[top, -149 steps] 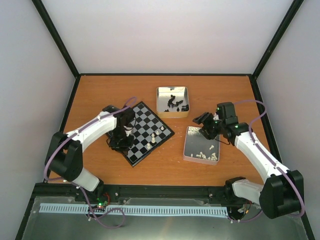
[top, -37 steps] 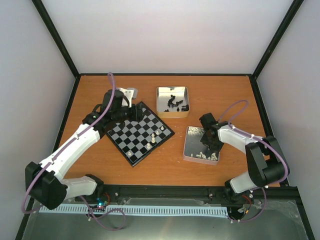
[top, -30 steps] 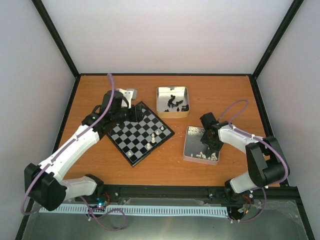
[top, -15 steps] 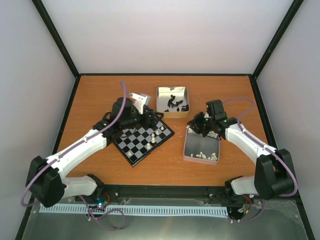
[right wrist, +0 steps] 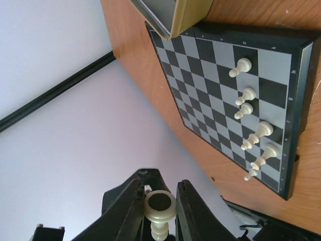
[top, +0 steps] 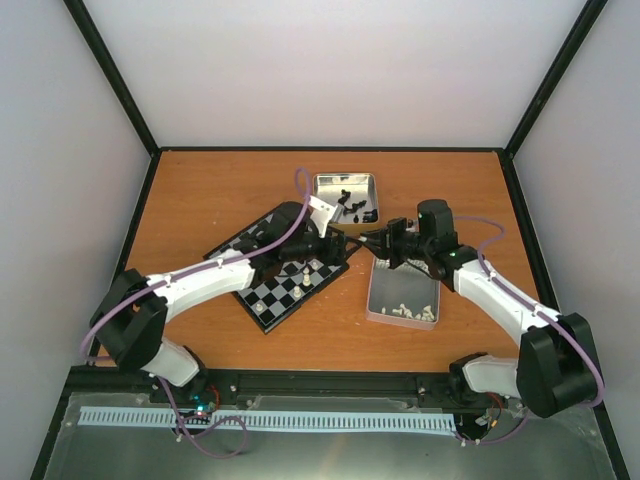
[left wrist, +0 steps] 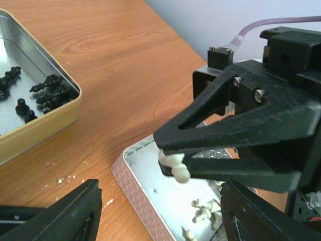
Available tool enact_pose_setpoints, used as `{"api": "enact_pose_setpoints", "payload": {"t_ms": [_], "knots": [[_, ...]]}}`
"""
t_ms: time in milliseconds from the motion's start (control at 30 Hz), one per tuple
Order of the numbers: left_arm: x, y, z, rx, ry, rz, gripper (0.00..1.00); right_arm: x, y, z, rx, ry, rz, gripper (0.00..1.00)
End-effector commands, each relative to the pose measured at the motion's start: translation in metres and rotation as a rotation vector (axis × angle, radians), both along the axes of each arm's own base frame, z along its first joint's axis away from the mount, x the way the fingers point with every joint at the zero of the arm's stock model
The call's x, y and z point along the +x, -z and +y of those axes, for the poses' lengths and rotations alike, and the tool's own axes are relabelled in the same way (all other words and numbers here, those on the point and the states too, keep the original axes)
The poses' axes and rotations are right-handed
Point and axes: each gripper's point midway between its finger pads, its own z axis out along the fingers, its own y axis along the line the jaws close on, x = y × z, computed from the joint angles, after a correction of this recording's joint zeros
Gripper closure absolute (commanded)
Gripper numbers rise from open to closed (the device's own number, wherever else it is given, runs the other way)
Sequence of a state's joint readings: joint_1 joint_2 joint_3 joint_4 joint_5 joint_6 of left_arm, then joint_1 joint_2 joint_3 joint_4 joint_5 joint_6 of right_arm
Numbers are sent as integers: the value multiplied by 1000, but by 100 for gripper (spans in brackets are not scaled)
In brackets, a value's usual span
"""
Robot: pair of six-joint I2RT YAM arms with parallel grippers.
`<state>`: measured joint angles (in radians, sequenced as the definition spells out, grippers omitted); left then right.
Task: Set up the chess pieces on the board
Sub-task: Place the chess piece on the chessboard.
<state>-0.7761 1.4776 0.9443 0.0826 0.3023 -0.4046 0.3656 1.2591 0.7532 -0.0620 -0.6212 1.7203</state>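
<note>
The board [top: 262, 302] lies left of centre under my left arm, with several white chess pieces [top: 306, 268] along its near right edge, seen also in the right wrist view as chess pieces [right wrist: 257, 131] on the board [right wrist: 210, 75]. My right gripper [top: 373, 240] [right wrist: 159, 193] is shut on a cream-white chess piece [right wrist: 159, 207] [left wrist: 173, 164], held sideways above the left end of the silver tin [top: 372, 300]. My left gripper [top: 337, 243] [left wrist: 163, 218] is open and faces that piece from close by, not touching it.
Several loose white pieces [top: 410, 309] [left wrist: 208, 208] lie in the silver tin [left wrist: 131, 175]. A gold-sided tin [top: 344, 181] [left wrist: 47, 118] behind the board holds black chessmen [top: 345, 205] [left wrist: 52, 93]. Small crumbs speckle the wood [left wrist: 65, 176] between the tins.
My left arm swung right across the board and its jaws opened. My right gripper rose from the silver tin with a white piece and moved left to meet it.
</note>
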Motion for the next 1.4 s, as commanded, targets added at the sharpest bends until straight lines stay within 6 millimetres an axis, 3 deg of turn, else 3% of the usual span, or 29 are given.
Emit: {"api": "enact_pose_setpoints", "payload": {"t_ms": [0,333,467,667,767,800,933,1067,1233,1367], "knots": [[10,-32,-22,-78,42,-70,38,-2,-13,3,67,22,28,81],[17,-26,-29,-79,35,-46,73,-1,-13,3,27,12,5,80],[15,-22,-30,-77,43,-31,76,-1,-11,3,29,13,9,80],[13,-22,-32,-81,60,-28,96,1,-12,3,30,15,6,80],[14,-24,-31,-81,58,-33,99,0,-11,3,24,13,7,78],[14,-25,-31,-79,54,-34,99,1,-11,2,20,12,3,75],[19,-19,-22,-6,10,-26,99,3,1,-3,-67,-15,-22,47],[20,3,9,198,-63,-3,99,6,22,-34,-269,-33,-53,29],[-4,43,88,494,-180,144,99,7,20,-72,-456,-23,-154,28],[-35,67,139,582,-244,320,99,-5,28,-87,-551,-37,-145,28]]}}
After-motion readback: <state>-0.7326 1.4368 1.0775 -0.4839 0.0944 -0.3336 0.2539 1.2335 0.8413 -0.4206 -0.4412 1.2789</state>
